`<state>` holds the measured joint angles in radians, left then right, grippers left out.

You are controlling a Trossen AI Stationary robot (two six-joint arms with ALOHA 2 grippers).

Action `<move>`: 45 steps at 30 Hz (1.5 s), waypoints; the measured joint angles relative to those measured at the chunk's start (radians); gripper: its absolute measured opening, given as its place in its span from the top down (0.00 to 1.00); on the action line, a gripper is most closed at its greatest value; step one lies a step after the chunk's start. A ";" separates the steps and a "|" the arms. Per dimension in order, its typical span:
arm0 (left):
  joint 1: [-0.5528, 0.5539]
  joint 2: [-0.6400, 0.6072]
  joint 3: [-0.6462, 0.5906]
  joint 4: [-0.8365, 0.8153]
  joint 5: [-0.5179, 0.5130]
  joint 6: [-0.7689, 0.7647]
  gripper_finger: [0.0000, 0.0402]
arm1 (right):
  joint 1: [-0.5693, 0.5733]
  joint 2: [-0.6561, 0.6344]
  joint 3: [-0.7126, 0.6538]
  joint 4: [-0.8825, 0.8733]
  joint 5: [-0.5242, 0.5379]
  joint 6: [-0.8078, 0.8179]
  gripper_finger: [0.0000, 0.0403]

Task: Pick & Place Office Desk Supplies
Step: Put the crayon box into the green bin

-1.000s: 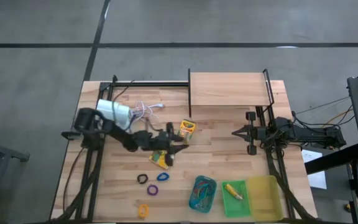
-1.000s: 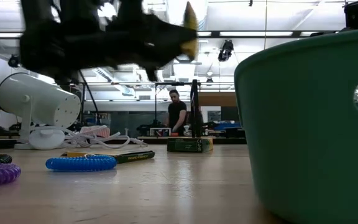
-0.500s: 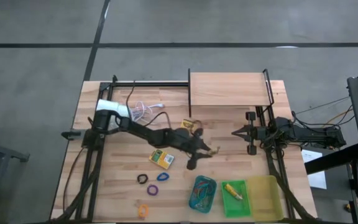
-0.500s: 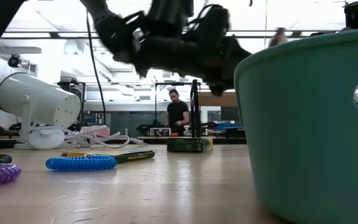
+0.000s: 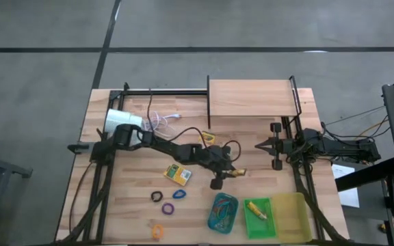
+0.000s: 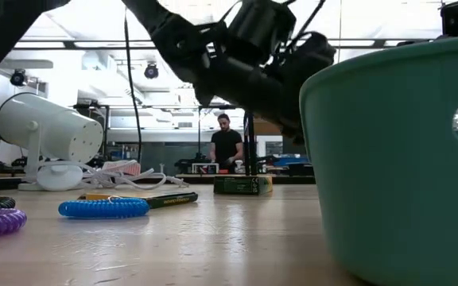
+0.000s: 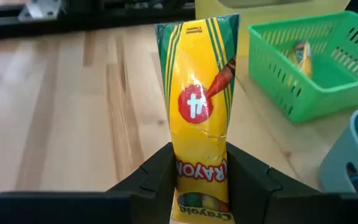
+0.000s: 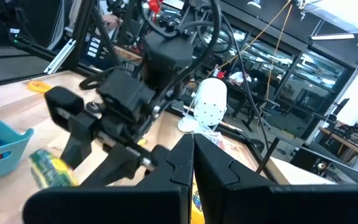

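— Two arms, right? What is the left pincer (image 7: pixel 197 186) doing?
— It squeezes a crayon box (image 7: pixel 199 106) between its fingers, up in the air over the bench (image 5: pixel 135 198), near the green tray (image 5: pixel 257 217) and the teal tray (image 5: pixel 221 212).
— Is another crayon box around?
— Yes, a second crayon box (image 5: pixel 178 175) lies flat on the bench, with a black loop (image 5: pixel 156 197), a blue loop (image 5: pixel 179 194), a purple loop (image 5: pixel 167 209) and an orange loop (image 5: pixel 157 231) close by.
— And the right pincer (image 5: pixel 263 145)?
— Closed tight, holding nothing, at the right edge of the bench, not far from the left one.
— What is the white thing?
— A lamp (image 5: pixel 124 121) at the back left.
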<state>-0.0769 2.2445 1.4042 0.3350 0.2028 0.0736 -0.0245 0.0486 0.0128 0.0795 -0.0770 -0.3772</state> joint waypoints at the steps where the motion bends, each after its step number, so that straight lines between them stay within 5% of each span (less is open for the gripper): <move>1: 0.000 0.009 0.001 0.003 0.000 -0.002 0.70 | 0.000 0.000 0.000 0.000 0.000 0.000 0.98; 27: 0.024 0.035 0.024 -0.151 -0.004 -0.055 0.69 | 0.000 0.000 0.000 -0.001 0.000 0.000 0.98; 45: 0.024 0.029 0.022 -0.157 -0.004 -0.055 0.45 | 0.000 0.000 0.000 -0.001 0.000 0.000 0.98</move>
<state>-0.0525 2.2735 1.4258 0.1782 0.1989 0.0189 -0.0242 0.0485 0.0126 0.0788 -0.0769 -0.3775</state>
